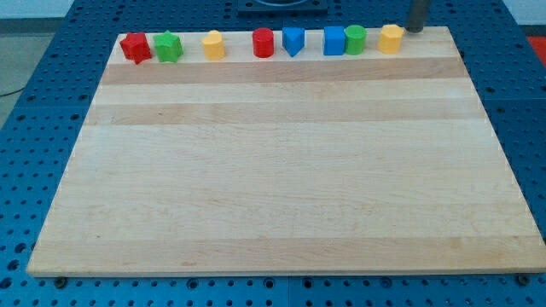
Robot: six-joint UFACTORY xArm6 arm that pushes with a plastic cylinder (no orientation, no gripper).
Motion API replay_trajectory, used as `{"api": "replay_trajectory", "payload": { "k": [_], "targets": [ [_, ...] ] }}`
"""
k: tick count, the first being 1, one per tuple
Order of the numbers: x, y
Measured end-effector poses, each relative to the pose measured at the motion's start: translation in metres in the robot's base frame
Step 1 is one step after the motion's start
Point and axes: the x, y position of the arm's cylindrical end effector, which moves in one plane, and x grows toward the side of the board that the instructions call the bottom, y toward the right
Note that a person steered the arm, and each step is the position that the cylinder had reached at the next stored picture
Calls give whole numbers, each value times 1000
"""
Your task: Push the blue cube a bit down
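Note:
The blue cube (333,40) sits in the row of blocks along the board's top edge, touching a green cylinder (355,39) on its right. My tip (413,31) is at the view's top right, just right of the yellow block (391,38), about two blocks to the right of the blue cube and apart from it. Only the rod's lower end shows; the rest is cut off by the view's top edge.
Along the same top row, from the left: a red star-like block (135,47), a green star-like block (168,46), a yellow cylinder (213,44), a red cylinder (263,43), a blue triangular block (293,40). The wooden board (281,179) lies on a blue perforated table.

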Motion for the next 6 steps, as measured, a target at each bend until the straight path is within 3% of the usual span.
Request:
{"api": "replay_trajectory", "payload": {
  "k": [3, 6],
  "targets": [
    [1, -167],
    [21, -147]
  ]
}}
